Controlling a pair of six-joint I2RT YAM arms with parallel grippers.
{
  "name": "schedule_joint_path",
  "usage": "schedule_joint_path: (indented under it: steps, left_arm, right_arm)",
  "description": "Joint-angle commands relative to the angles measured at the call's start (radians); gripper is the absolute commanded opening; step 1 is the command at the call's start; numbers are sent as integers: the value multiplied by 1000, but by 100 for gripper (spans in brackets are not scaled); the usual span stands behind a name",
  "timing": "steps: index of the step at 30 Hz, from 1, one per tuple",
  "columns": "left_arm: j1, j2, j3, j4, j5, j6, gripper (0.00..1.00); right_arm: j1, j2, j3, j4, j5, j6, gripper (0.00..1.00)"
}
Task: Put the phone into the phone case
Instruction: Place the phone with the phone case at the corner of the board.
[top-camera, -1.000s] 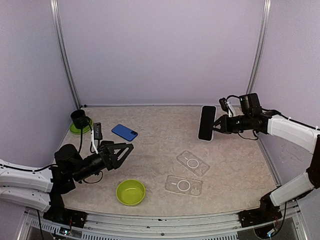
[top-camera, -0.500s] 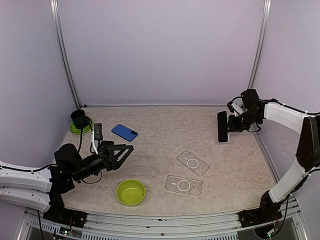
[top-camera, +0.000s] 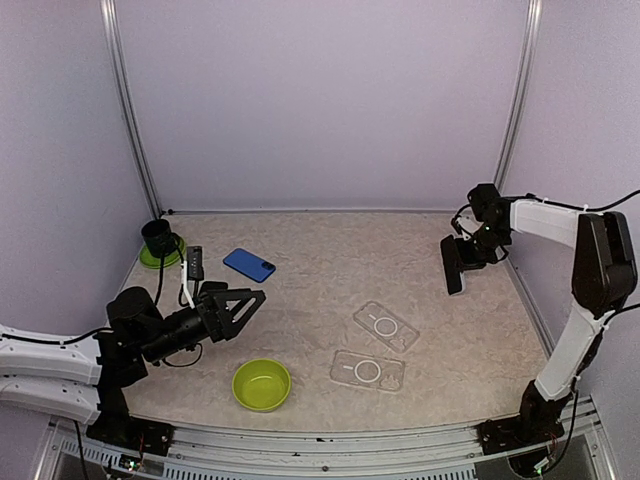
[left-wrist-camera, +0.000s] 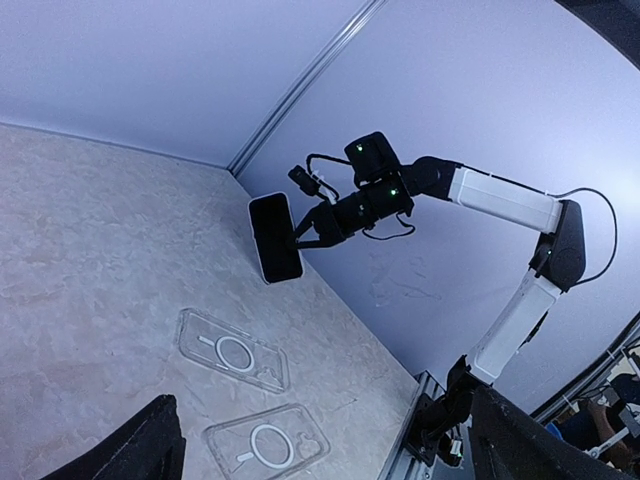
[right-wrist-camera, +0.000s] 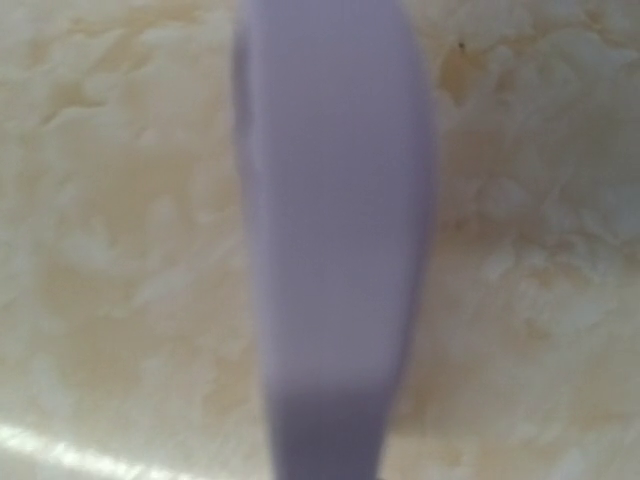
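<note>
the right pincer (top-camera: 468, 250) is clamped tight on a black phone (top-camera: 453, 266), holding it upright on its short end at the right of the top frame, low over the tabletop (top-camera: 320, 250). i cannot tell whether its bottom edge touches. it seems gripped near the middle, so the lower end is free, which should suit tipping it down into a shell.

a clear case (top-camera: 386, 326) lies flat right of lower centre, and a second clear case (top-camera: 367, 370) lies just below it. both are well apart from the phone, so the carry is not yet done.

the left pincer (top-camera: 248, 310) hangs spread wide and empty at lower left, probably kept ready to steady a case. a blue phone (top-camera: 249, 265) lies left of centre. the right wrist view gives only a lilac blur.
</note>
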Motion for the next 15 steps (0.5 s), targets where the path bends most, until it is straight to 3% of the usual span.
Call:
schedule_joint_path:
  steps: [1, 15]
  left_arm:
    - [8, 14, 22, 10, 14, -5, 97]
    - [20, 44, 29, 13, 16, -8, 97]
  right_arm:
    - [-6, 45, 65, 1, 60, -6, 0]
    - [-6, 189, 156, 24, 167, -10, 6]
